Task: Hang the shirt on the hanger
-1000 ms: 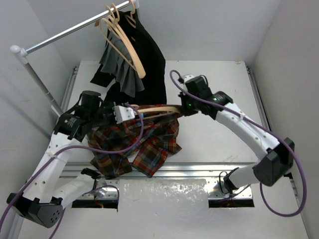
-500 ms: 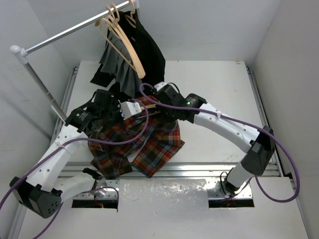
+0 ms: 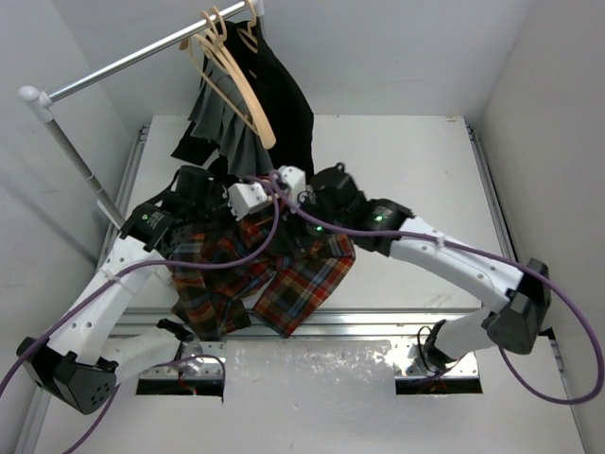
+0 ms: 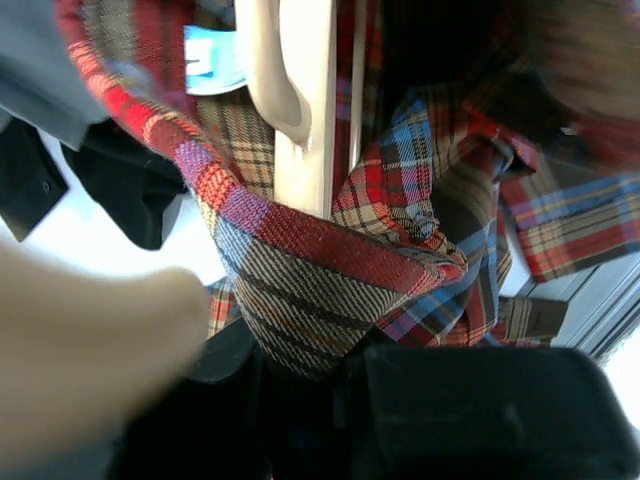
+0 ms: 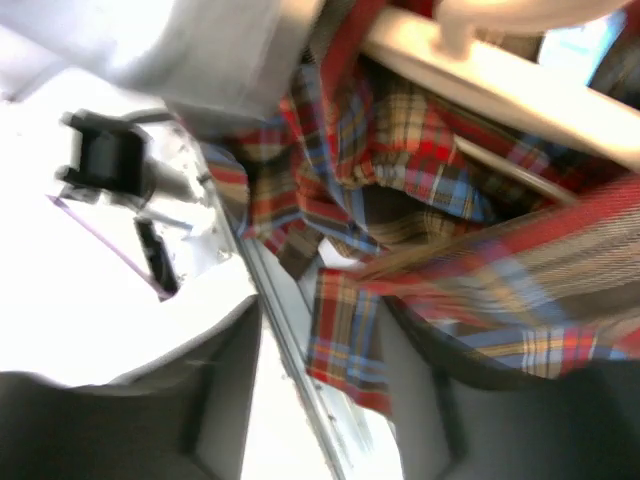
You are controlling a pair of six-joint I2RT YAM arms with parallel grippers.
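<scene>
The plaid shirt [image 3: 274, 274] hangs bunched between both arms over the table's near left. My left gripper [image 3: 253, 197] is shut on a fold of its collar [image 4: 330, 250], and the cloth runs down between the black fingers [image 4: 470, 400]. The pale hanger [image 4: 300, 100] sits inside the shirt just beyond that fold. It also crosses the top of the right wrist view as a pale bar, the hanger [image 5: 500, 90]. My right gripper [image 3: 301, 203] is pressed close to the left one. Its jaws stand apart, the gripper [image 5: 330, 400] holding nothing, with a shirt flap [image 5: 345, 335] hanging beyond the gap.
A clothes rail [image 3: 123, 64] crosses the back left, carrying several spare tan hangers [image 3: 232, 80], a black garment [image 3: 288, 113] and a grey garment [image 3: 232, 142] right behind the grippers. A metal track [image 3: 397, 322] runs along the table's near edge. White walls close in both sides.
The right arm has swung left along the hanger until it meets the left gripper, and its jaws have come apart. The left gripper has barely moved, still holding the collar.
</scene>
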